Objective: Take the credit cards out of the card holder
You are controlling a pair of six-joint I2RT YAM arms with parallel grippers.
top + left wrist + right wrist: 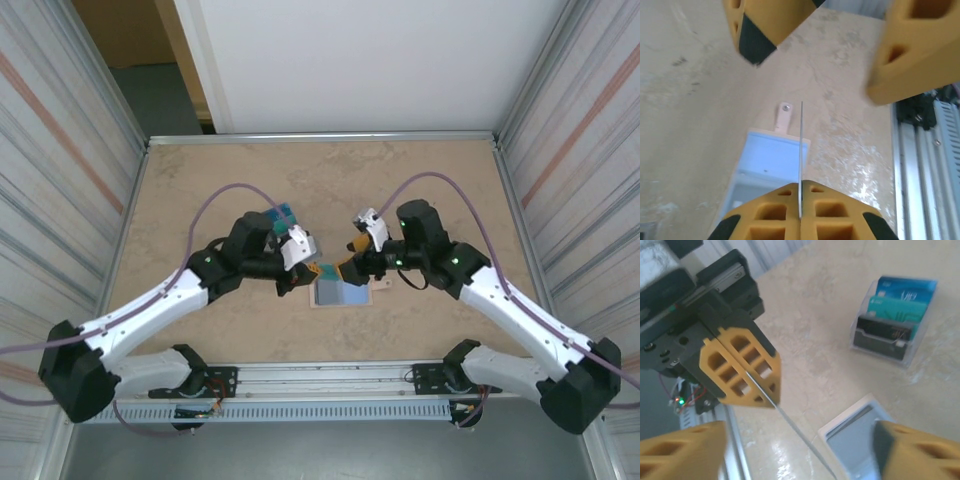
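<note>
The card holder (342, 294) lies open on the table, its pale blue lining (771, 159) up and its snap tab (784, 115) pointing right. My left gripper (801, 200) is shut on a thin credit card (801, 142), seen edge-on and held above the holder. From the right wrist, the left gripper's fingers (740, 365) pinch that card (795, 432), which runs down toward the holder (855, 437). My right gripper (800, 455) stands open, a finger on either side of the card and not touching it. From above, both grippers (308, 270) (352, 266) meet over the holder.
A clear plastic stand (892, 320) with teal and dark cards sits on the table behind the left arm (285, 214). The metal rail (930, 165) runs along the near table edge. Corrugated walls close in both sides.
</note>
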